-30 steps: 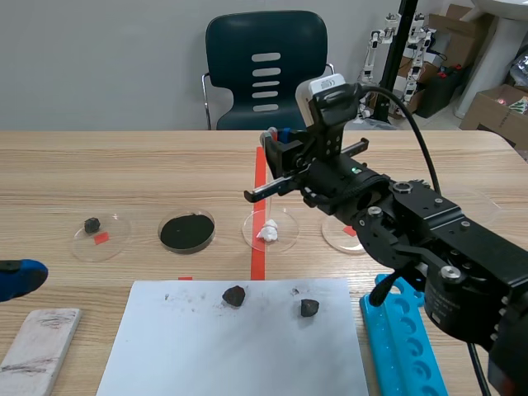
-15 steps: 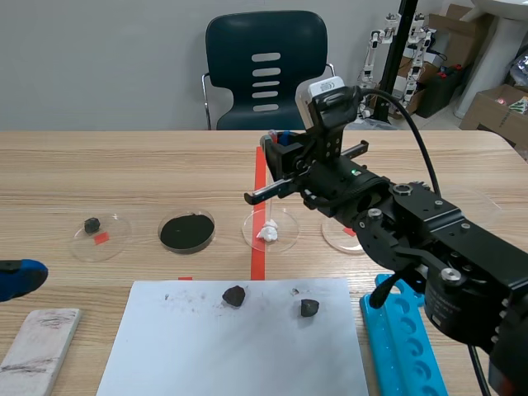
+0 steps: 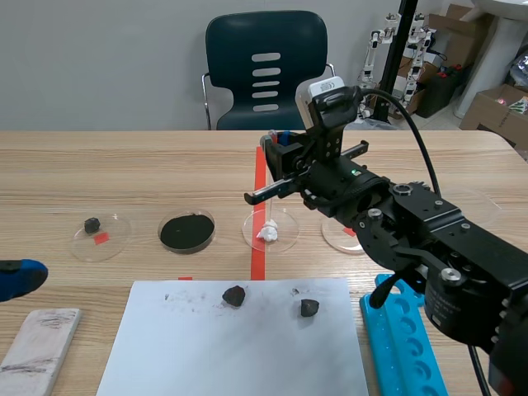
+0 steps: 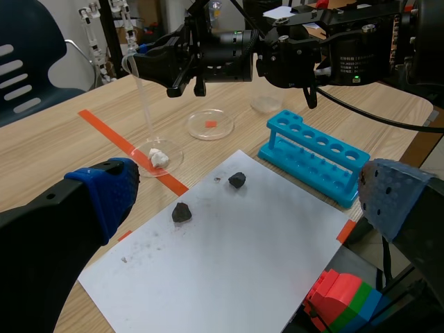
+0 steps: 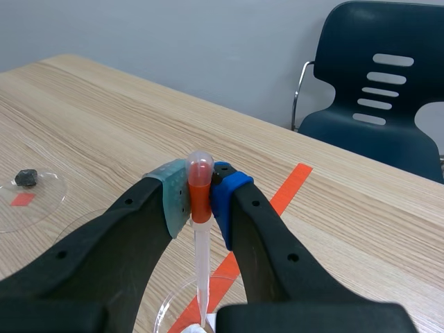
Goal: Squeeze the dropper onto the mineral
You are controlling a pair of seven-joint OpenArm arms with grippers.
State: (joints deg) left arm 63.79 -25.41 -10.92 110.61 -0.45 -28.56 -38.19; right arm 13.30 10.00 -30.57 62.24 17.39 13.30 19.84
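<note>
Black right arm [image 3: 429, 239], looping black cable [image 3: 422, 150], blue dotted pads [image 4: 114, 193], white camera [image 3: 320, 89]

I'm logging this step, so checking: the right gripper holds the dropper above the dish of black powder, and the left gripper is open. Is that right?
Not quite. The left wrist view shows the dropper with its tip above the dish holding the white mineral lump, not the black powder. The rest holds: the right gripper is shut on the dropper and the left gripper is open.

light: bright, even, from overhead; white sheet [image 3: 239, 355] evenly lit
shadows: soft, faint on tabletop [image 3: 124, 173]
focus: scene view sharp; left claw [image 4: 250, 201] soft up close
</note>
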